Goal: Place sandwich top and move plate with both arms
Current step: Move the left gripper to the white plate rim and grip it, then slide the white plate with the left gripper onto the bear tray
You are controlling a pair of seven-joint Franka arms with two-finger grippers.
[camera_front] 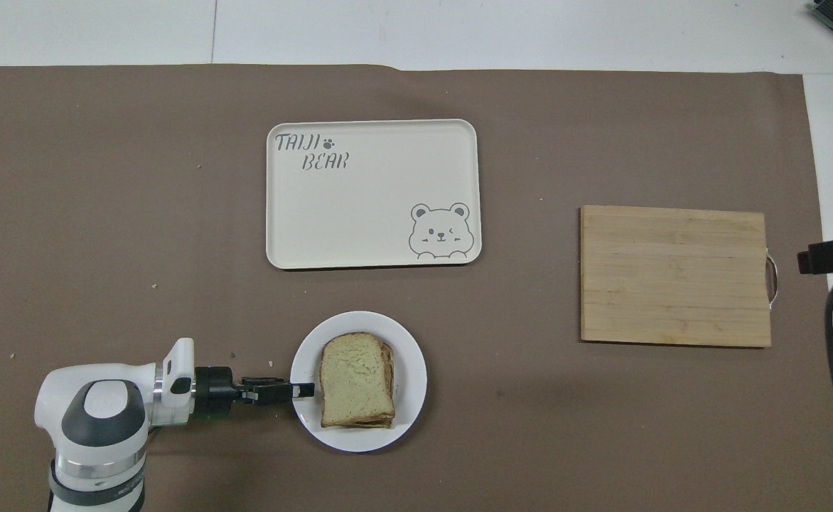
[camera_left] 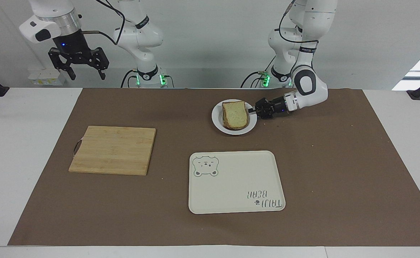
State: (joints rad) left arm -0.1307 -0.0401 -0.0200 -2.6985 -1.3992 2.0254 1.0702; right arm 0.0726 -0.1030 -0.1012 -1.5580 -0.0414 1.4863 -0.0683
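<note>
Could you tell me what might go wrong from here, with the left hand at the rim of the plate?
1. The left hand meets the plate at one edge only; lifting from there could tilt it.
2. The sandwich top lies loose on the stack and could slide off if the plate tips.
3. The right hand hangs high, away from the plate, so no second support is there.

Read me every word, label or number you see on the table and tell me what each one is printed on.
"TAIJI BEAR", with a paw print after TAIJI: on the cream tray, at the corner diagonal from its bear drawing.
No text shows on the plate, the cutting board or the brown mat.
</note>
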